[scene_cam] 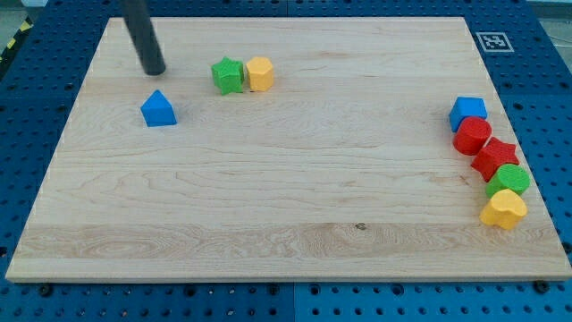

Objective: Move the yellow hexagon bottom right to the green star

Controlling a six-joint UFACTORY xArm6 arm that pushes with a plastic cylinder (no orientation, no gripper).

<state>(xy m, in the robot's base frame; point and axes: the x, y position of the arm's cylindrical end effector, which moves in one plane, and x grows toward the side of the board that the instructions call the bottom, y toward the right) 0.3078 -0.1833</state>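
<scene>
- Near the view's top left, my tip (155,70) moves bare, touching no block
- yellow hexagon (260,73) lies to the view's right of it, touching green star (228,76), which sits between them

Only one part of the robot shows: a straight dark rod, round in section, smooth, charcoal to near-black w/ a soft grey sheen down its left side. Same width along the visible length, no taper. It's cut off by the view's top edge, so the arm itself isn't seen. No cables, screws, labels or markings visible on it. My tip (155,71) is the rod's lower end: blunt, rounded off, same dark colour as the rest, maybe a shade darker at the very end. Surface looks matte, plastic or rubber-like; can't tell which
</scene>
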